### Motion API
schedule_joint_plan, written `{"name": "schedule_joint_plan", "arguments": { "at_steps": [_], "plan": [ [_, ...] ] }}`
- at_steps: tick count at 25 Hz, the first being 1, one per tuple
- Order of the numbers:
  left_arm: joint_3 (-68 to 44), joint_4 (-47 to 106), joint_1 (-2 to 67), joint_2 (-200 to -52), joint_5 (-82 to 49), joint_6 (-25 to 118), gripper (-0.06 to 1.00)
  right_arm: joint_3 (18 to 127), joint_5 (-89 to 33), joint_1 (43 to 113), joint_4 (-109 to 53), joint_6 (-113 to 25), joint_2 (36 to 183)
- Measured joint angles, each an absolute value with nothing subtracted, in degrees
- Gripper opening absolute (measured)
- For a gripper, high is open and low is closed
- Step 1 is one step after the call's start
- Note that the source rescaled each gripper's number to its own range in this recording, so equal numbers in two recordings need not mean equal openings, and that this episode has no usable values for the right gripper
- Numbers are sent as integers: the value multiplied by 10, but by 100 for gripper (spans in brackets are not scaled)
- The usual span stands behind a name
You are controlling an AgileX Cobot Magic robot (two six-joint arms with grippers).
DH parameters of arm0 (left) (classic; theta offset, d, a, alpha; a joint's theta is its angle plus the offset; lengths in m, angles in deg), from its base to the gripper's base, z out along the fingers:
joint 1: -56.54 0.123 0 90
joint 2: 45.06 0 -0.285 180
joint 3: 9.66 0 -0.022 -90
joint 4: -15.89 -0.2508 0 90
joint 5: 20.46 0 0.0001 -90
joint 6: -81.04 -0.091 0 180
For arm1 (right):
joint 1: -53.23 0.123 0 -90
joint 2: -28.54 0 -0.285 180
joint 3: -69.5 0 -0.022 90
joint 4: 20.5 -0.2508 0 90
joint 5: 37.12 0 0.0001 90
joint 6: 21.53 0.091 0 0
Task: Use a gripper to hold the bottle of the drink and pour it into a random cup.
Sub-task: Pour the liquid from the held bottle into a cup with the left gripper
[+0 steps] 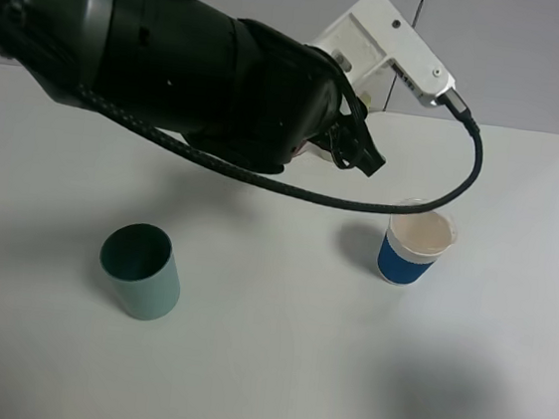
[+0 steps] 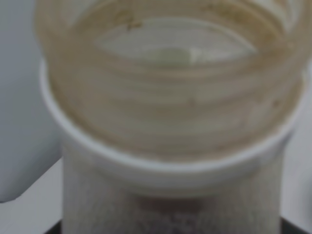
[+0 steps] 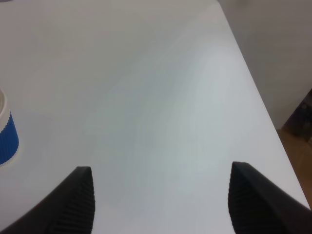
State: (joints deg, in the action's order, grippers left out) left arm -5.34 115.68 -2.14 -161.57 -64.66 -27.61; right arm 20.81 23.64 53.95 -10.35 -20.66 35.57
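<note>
Up near the table's far edge, the left gripper [image 1: 324,102] hung high over the white table [image 1: 272,379], on the end of a big glossy black arm [image 1: 186,50] stretching in from the left side. Its wrist camera was basically filled by the bottle [image 2: 165,97], with the wide pale threaded mouth right at the lens and all blurry. The claw's plates weren't in that shot and I couldn't make them out from above either, so I honestly couldn't tell whether it was pinching the bottle.

A black cable [image 1: 360,200] sagged off the claw in a long loop. Seen from above, its lowest stretch crossed right at the rim of the blue-and-white cup [image 1: 416,247]; touching or not, no idea. That cup sat upright in the right half of the table, well back from every edge. The teal cup [image 1: 140,271] stood upright too, front left and well apart from it, with lots of bare tabletop between them and in front.

Over on the other side, the right gripper [image 3: 161,195] had its black ridged fingers [image 3: 78,200] spread wide, only plain table showing between them. The table's right edge ran close by, with brown floor [image 3: 298,141] beyond.
</note>
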Motion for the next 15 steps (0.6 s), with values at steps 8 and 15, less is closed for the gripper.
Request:
{"name": "schedule_joint_plan", "arguments": {
  "at_steps": [8,15],
  "plan": [
    [-54,1158,-45,-1650,-666,-327,1,208,236,539,-104,-207,356],
    [-56,1159,-52,-1682,-686,-356,1,208,236,539,-104,-207,356]
  ]
}}
